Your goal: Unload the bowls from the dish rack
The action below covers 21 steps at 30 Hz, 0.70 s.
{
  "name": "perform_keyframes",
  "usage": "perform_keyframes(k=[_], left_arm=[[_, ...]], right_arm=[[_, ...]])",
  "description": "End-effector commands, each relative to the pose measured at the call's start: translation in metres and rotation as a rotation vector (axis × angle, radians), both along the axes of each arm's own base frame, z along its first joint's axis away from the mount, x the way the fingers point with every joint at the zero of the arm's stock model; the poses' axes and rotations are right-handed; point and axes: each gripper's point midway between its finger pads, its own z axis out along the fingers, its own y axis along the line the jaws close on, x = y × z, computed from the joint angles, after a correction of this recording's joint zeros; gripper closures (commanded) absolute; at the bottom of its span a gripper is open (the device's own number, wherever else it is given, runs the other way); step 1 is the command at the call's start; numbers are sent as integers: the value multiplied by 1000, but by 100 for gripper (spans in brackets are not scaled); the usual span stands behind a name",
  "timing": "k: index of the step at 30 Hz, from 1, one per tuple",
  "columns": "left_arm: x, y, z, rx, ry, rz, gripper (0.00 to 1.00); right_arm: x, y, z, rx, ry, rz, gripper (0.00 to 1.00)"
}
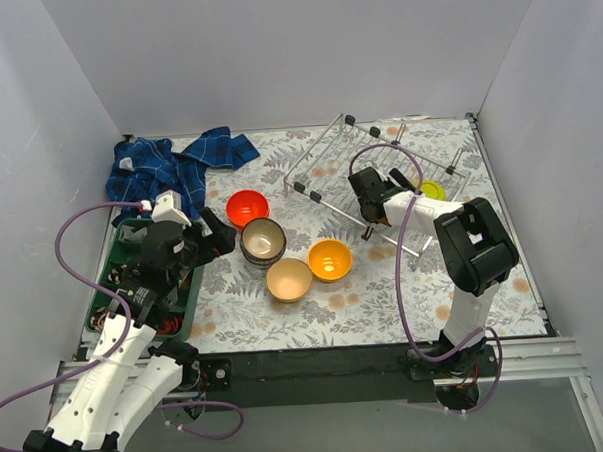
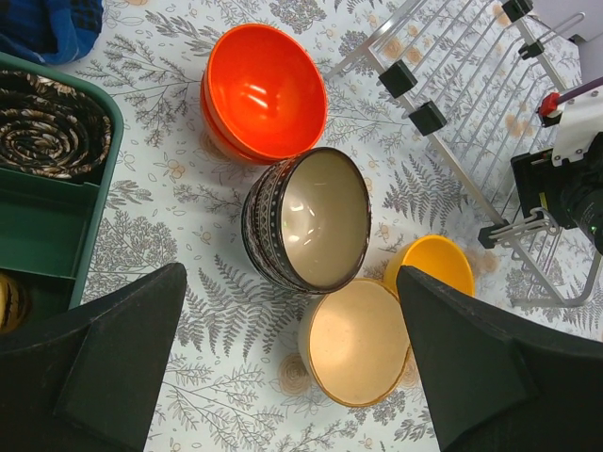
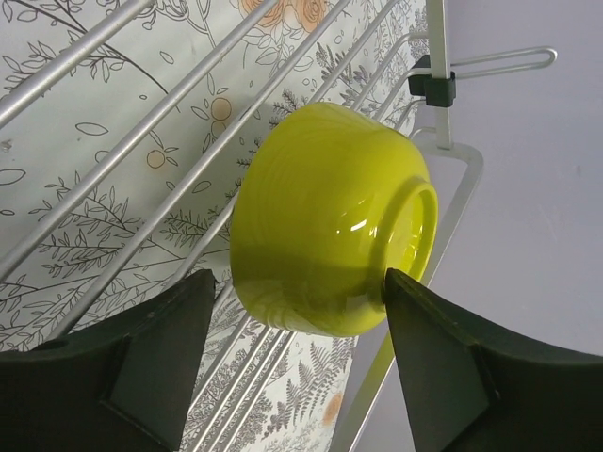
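Left claw (image 1: 222,232): hanging released at near left, beside green tray (image 2: 57,235). On desk (image 1: 385,312), centre, are sitting: red-orange bowl (image 1: 248,206), patterned bowl (image 1: 263,239), beige bowl (image 1: 289,280), yellow-orange bowl (image 1: 330,260). Far right: right claw (image 3: 300,273) flanking lime bowl (image 3: 330,217) inside dish rack (image 1: 319,165); cannot tell whether it is grasping.

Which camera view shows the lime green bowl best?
The right wrist view: the lime green bowl is mid-frame, lying on its side against the dish rack wires. The top external view shows only a sliver of that bowl; the left wrist view shows none.
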Motion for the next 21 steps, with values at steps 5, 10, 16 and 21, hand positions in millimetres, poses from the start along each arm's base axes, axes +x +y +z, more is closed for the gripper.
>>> perform_keyframes(k=[5, 10, 16, 21], left_arm=[[0, 7, 7, 11, -18, 24, 5], [-1, 6, 7, 10, -19, 19, 5], [-2, 6, 11, 7, -29, 14, 5], [-2, 2, 11, 1, -33, -3, 5]], right_arm=[[-1, 0, 4, 21, -51, -13, 38], [1, 5, 19, 34, -84, 1, 57], [4, 14, 49, 82, -152, 27, 71], [1, 18, 65, 129, -180, 42, 75]])
